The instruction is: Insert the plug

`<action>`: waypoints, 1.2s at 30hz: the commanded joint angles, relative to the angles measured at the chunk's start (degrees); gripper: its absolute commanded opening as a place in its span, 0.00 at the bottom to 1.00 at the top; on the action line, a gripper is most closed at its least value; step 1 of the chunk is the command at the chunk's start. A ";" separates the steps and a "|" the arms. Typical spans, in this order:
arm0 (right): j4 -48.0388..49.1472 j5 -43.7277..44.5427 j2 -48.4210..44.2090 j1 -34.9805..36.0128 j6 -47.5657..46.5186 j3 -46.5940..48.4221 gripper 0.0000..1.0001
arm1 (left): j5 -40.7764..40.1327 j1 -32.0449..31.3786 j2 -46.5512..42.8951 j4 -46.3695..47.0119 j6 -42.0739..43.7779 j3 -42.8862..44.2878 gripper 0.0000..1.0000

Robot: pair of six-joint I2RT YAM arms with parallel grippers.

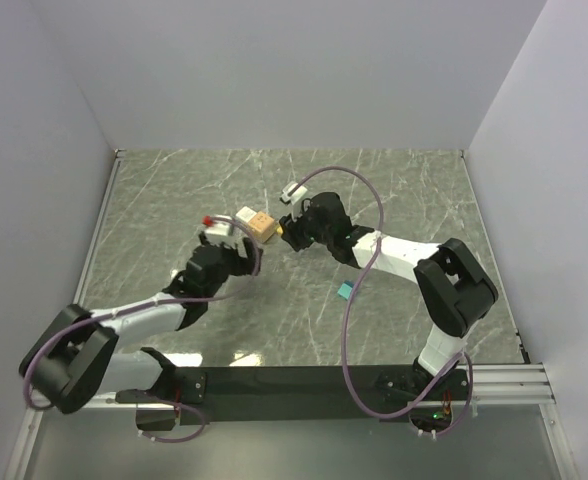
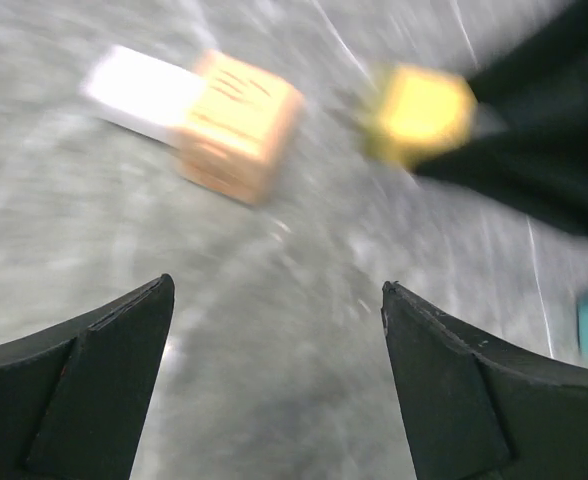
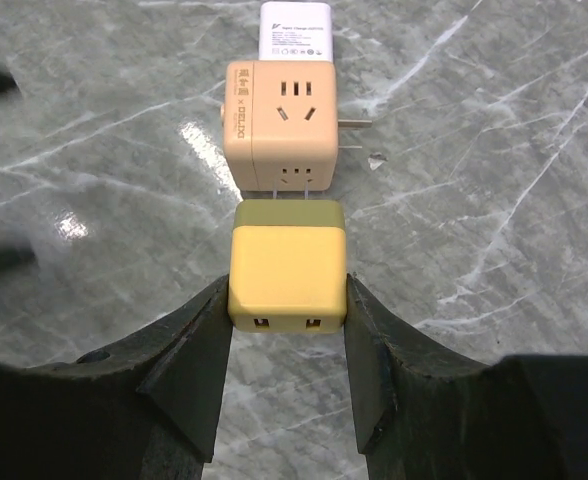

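Grey marbled desk [image 1: 174, 180]: the right claw [image 3: 287, 292] grips the yellow plug [image 3: 287, 270], prongs at the socket cube [image 3: 280, 125] at its 12 o'clock. The left claw [image 2: 277, 290] hangs open and empty. Unbraced, the socket cube may slide away when pushed.

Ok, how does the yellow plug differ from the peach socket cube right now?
The yellow plug is gripped in the right pincer; the peach socket cube lies ungripped on the table. The plug shows two small ports, the cube several slot sets. Both are blocky with rounded edges.
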 commanded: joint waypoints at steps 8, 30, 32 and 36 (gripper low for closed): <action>-2.51 -4.42 -7.28 0.14 2.54 -0.42 0.00 | 21.13 7.99 -6.46 11.71 0.91 -2.37 0.87; -9.89 -28.26 -24.16 2.08 -10.56 -8.95 0.00 | 49.76 11.95 -9.63 12.60 -24.30 -0.44 0.91; -10.33 -28.26 -24.25 2.25 -11.00 -8.34 0.00 | 51.69 11.95 -7.96 13.30 -25.09 -0.27 0.90; -10.77 -27.65 -24.34 3.40 -11.62 -7.72 0.00 | 54.59 11.95 -5.32 15.67 -26.24 -0.09 0.89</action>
